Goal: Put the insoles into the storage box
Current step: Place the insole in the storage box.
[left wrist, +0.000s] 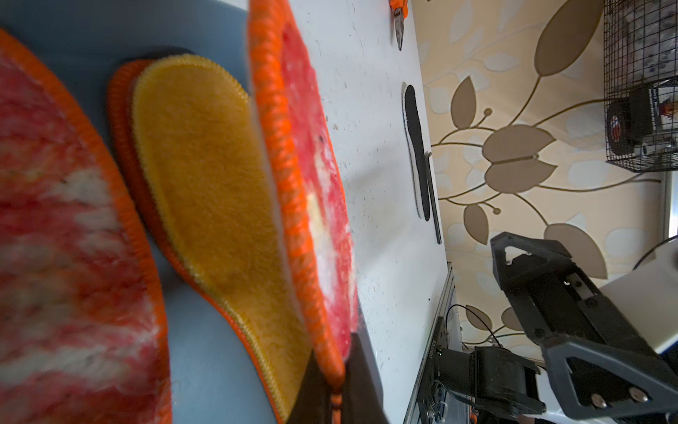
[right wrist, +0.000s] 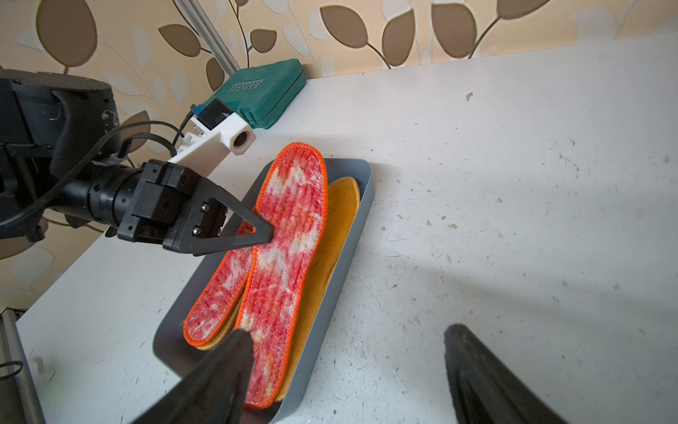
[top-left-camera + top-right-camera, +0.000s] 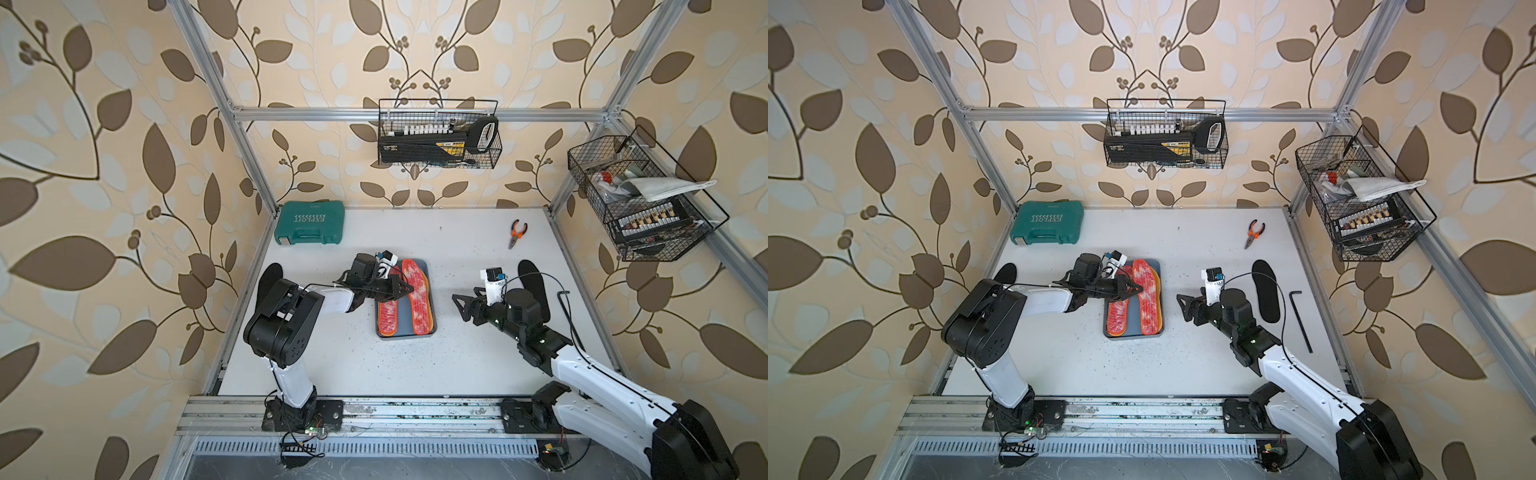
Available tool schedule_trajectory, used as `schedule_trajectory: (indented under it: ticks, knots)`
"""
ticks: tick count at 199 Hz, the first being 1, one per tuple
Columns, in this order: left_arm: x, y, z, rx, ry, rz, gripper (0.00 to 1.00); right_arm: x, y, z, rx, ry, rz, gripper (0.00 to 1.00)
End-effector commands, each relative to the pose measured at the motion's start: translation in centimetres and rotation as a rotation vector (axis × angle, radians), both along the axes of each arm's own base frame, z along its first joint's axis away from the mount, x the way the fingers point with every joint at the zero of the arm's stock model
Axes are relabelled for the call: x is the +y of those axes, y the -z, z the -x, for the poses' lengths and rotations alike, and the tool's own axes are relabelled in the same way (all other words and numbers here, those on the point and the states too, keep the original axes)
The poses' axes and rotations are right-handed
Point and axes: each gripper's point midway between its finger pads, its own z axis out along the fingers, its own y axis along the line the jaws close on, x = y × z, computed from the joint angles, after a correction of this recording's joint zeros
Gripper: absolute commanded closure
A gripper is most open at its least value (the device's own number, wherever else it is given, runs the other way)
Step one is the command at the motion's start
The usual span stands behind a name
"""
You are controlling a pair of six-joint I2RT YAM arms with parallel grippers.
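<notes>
Status: your left gripper (image 3: 409,289) is pinched tight on the long edge of a red-white insole (image 3: 417,299), roughly mid-length. That insole sits tilted over the storage box (image 3: 405,336), heel end down inside the near corner, toe end lifted near the far rim. Box is mid-table. Lying in it: a second red-white insole (image 3: 387,316) on the left-arm side and a mustard insole (image 2: 341,220) under the held one. Your right gripper (image 3: 461,307) has its jaws spread wide with nothing between them, hovering near the box on the right-arm side. One black insole (image 3: 534,282) lies on the table by the right arm's wrist, partly covered by it. The other black insole (image 3: 268,277) is partly hidden by the left arm, near the table's left edge.
</notes>
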Motion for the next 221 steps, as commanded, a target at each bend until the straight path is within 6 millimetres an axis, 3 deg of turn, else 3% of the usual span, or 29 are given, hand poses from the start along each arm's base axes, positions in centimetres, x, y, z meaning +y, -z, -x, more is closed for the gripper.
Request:
schedule_trajectory:
  ticks: [1, 221]
  knots:
    - [-0.5, -1.9, -1.1, -0.035, 0.005, 0.059, 1.0, 0.1, -1.5, -0.6, -0.023, 0.016, -0.01, 0.16]
    - [-1.7, 1.0, -2.0, 0.017, 0.033, 0.022, 0.99, 0.3, -1.1, -0.7, -0.006, 0.008, 0.001, 0.16]
